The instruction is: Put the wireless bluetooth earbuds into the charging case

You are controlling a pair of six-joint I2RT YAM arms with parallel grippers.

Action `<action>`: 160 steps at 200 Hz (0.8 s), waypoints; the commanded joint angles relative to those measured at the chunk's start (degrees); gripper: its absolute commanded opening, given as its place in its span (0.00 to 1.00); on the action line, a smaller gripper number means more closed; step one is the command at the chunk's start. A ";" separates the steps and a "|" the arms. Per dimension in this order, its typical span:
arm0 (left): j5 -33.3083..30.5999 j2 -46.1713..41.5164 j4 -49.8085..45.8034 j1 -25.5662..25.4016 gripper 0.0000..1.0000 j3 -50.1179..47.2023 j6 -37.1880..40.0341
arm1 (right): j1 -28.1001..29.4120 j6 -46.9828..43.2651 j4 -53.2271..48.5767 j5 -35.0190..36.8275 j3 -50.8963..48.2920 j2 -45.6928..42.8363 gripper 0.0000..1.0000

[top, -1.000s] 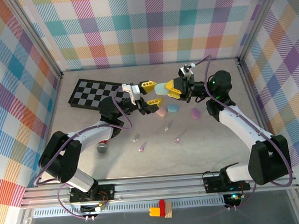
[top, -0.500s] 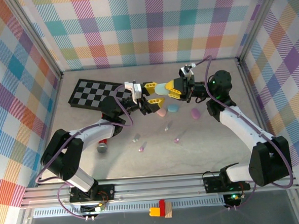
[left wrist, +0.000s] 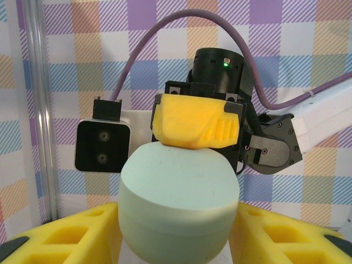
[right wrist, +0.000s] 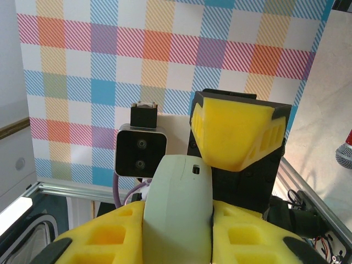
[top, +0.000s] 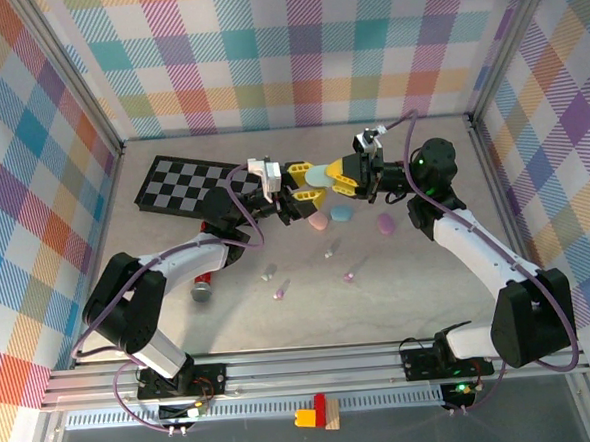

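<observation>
**CASE HELD ALOFT BETWEEN BOTH ARMS; NO EARBUD SEATED**

Holding the pale green, pebble-shaped plastic charging case point(top: 318, 174) in mid-air above the grey desk point(top: 409, 284), between the two arms. Clamping it in the right gripper point(top: 334, 176), with jaws closed on its flanks, as confirmed from the right wrist. Presenting the left gripper point(top: 301, 184) to the same case from the opposite side, with jaws standing either side of the shell and little or no gap showing. Cannot tell whether contact is made there.

Leaving the tiny pastel plastic earbuds loose on the desk, well apart from the raised case: a whitish one point(top: 328, 250), a greyish one point(top: 269, 274), a pink one point(top: 277, 294) and a purplish one point(top: 348, 276). Leaving also three further pebble-shaped cases below the grippers: pink point(top: 318, 222), blue point(top: 342, 214) and purple point(top: 383, 224).

Judging the step in hand as securing the case in a second grip ahead of opening it. Noting no raised lid from either wrist. Rating progress as early.

Calling next for a firm, square hold by the left jaws on one half of the smooth, rounded shell without squeezing it out sideways. Calling then for parting the lid and fetching a bud from the desk.
</observation>
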 commanded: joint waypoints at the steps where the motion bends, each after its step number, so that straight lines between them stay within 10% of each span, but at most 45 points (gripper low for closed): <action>1: 1.81 0.43 3.16 -0.63 0.49 2.13 -1.00 | -0.10 -1.35 1.23 0.47 1.45 -1.27 0.01; 160: 3.24 0.67 3.00 -0.89 0.34 2.68 -1.79 | -0.08 -2.38 -0.84 0.65 1.63 -0.29 0.10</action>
